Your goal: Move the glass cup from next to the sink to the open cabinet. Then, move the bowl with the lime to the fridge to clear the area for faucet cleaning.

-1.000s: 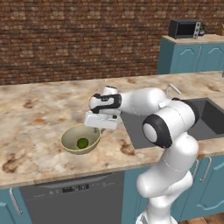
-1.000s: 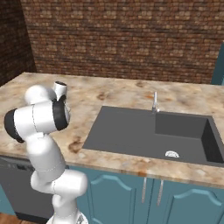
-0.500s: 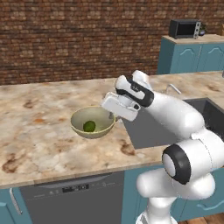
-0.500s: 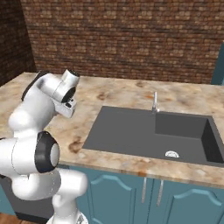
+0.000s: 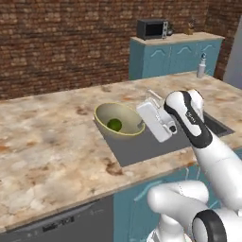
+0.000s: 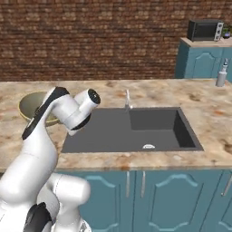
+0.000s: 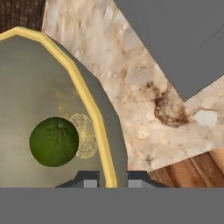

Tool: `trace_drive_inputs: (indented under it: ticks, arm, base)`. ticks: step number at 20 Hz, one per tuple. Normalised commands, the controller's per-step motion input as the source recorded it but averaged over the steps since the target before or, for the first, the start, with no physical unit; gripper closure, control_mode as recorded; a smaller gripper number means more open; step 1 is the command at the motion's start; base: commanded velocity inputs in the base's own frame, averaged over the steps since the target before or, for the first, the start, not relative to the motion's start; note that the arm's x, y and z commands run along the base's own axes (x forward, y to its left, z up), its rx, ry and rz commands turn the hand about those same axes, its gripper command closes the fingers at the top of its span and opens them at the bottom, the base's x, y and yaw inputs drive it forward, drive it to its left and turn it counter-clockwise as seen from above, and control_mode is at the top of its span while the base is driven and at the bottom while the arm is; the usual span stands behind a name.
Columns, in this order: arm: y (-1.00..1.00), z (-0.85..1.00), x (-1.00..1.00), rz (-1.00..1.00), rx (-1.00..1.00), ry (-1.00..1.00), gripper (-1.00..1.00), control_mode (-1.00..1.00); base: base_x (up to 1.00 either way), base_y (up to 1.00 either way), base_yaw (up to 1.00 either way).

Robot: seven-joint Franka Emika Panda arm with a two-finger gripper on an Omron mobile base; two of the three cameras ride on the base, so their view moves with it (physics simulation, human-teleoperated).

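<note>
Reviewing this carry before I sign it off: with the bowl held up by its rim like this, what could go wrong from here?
1. The gripper pinches only the yellow rim of the bowl, at one side, so the bowl could tip or slip out.
2. The lime lies loose inside; a tilt or jerk could roll it out.
3. The bowl hangs over the sink edge and counter, with the faucet near; a low swing might knock something.

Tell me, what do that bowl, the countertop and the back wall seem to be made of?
The bowl looks like glazed ceramic: dull olive inside, a yellow rim, a faint ring pattern at the bottom beside the lime. The countertop looks like polished stone, perhaps granite or marble: beige with brown mottling. The wall looks like rough red-brown brick with visible mortar lines. All rendered, so these are guesses.
</note>
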Motion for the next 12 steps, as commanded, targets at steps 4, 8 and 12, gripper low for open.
trace_drive_inputs:
  ticks: [4,8,12]
  arm:
    - [0.00,0.00,0.00,0.00,0.00,0.00,1.00,1.00]
    - [0.00,0.00,0.00,0.00,0.00,0.00,1.00,1.00]
    - [0.00,0.00,0.00,0.00,0.00,0.00,1.00,1.00]
  base:
    - [0.00,0.00,-1.00]
    - [0.00,0.00,-1.00]
    - [0.00,0.00,-1.00]
